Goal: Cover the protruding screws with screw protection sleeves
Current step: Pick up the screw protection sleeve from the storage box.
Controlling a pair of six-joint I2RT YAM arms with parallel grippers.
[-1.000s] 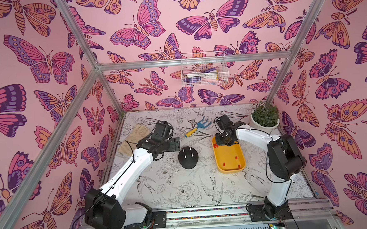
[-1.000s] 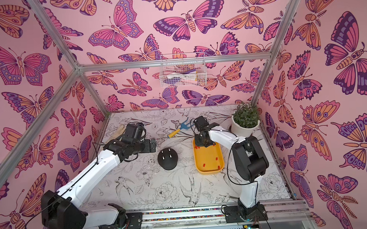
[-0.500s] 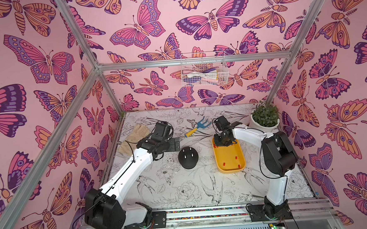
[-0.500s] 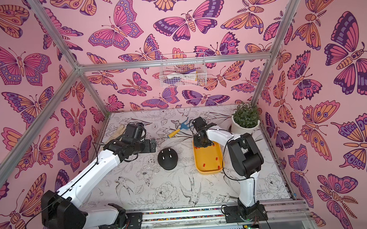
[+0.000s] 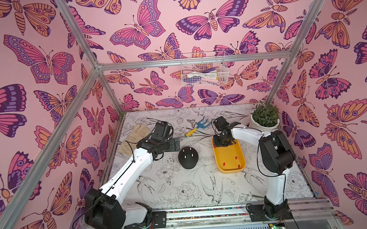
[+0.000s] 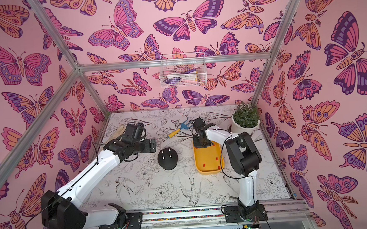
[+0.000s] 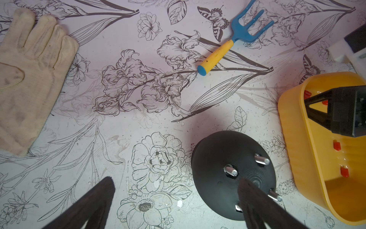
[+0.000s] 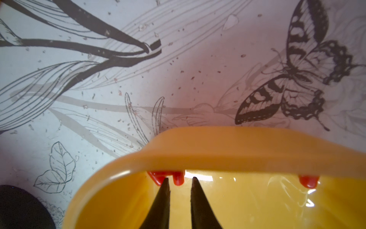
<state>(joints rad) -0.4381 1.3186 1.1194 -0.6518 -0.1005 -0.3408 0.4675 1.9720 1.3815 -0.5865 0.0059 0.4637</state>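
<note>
R end effector [image 8: 180, 179] tips slightly apart, nothing gripped; red sleeve [image 8: 177, 181] btwn them at tray [image 8: 237, 150] wall.

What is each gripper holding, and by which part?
Nothing clearly held. The right gripper straddles a red sleeve in the yellow tray; the left gripper is empty.

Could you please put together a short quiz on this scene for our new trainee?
1. Which tool is wide open near the black dome?
2. The right tool is: A over the glove; B down inside the yellow tray; C over the potted plant.
3. True or false: all the protruding screws are bare.
Key: 1 left tool; 2 B; 3 true.
</note>
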